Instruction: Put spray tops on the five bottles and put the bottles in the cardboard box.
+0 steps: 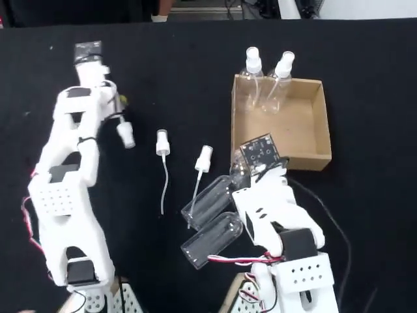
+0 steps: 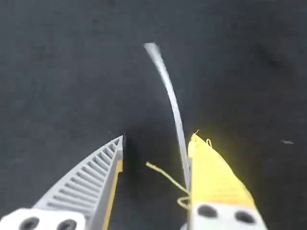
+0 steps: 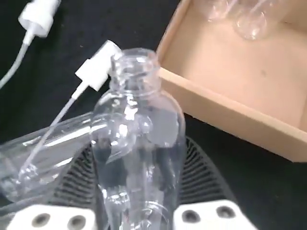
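Seen from above, the cardboard box (image 1: 301, 127) is brown, straight-walled and open-topped. Two capped bottles (image 1: 253, 85) lean on its far wall, with bare floor beside them. My right gripper (image 1: 242, 176) sits at the box's near corner, clamped on a clear uncapped bottle (image 1: 238, 166). Farther from the box lie two empty bottles (image 1: 210, 199), then two loose spray tops (image 1: 163, 143) with thin tubes. Beyond them is open black table (image 1: 140, 189), and farthest off is my left gripper (image 1: 117, 107), beside a third top (image 1: 126, 135).

At my left wrist, my left fingers (image 2: 91, 187), one ribbed grey and one yellow, are spread apart. A thin curved tube (image 2: 168, 91) passes close by the yellow one.

At my right wrist, my dark ribbed pads (image 3: 76, 179) grasp the smooth round bottle (image 3: 136, 134). Its threaded neck is open, and the box's raw cardboard edge (image 3: 225, 108) lies just beyond.
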Controlling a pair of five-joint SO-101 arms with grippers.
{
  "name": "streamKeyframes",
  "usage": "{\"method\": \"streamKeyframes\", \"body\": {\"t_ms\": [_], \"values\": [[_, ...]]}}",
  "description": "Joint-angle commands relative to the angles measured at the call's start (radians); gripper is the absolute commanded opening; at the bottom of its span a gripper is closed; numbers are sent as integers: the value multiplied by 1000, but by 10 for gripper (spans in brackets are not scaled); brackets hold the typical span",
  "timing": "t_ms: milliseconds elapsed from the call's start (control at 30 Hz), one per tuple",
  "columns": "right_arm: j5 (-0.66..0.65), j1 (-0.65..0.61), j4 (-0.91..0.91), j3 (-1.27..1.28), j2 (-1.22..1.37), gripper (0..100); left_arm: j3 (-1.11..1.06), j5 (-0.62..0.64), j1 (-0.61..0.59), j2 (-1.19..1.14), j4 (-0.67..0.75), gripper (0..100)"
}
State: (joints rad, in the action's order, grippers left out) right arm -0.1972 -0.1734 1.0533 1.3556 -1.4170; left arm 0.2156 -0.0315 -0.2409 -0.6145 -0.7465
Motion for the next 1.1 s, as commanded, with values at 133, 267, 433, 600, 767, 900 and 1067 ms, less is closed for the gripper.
{"method": "streamKeyframes", "body": {"t_ms": [133, 267, 433, 600, 767, 900, 1067], "values": [[5, -11, -21, -7, -19, 11, 131, 2, -160, 17, -279, 206], [5, -8, -15, -4, -19, 11, 140, 2, -219, 28, -351, 206], [5, -9, -15, -4, -19, 11, 237, -84, -286, 25, -562, 206], [5, -9, -14, -4, -19, 11, 354, -180, -340, 26, -741, 206], [5, -8, -3, -5, -19, 11, 489, -242, -383, 21, -822, 206], [5, -9, -3, -5, -19, 11, 601, -334, -377, 26, -934, 206], [5, -8, -3, -5, -19, 11, 599, -726, -335, 28, -1014, 206]]}}
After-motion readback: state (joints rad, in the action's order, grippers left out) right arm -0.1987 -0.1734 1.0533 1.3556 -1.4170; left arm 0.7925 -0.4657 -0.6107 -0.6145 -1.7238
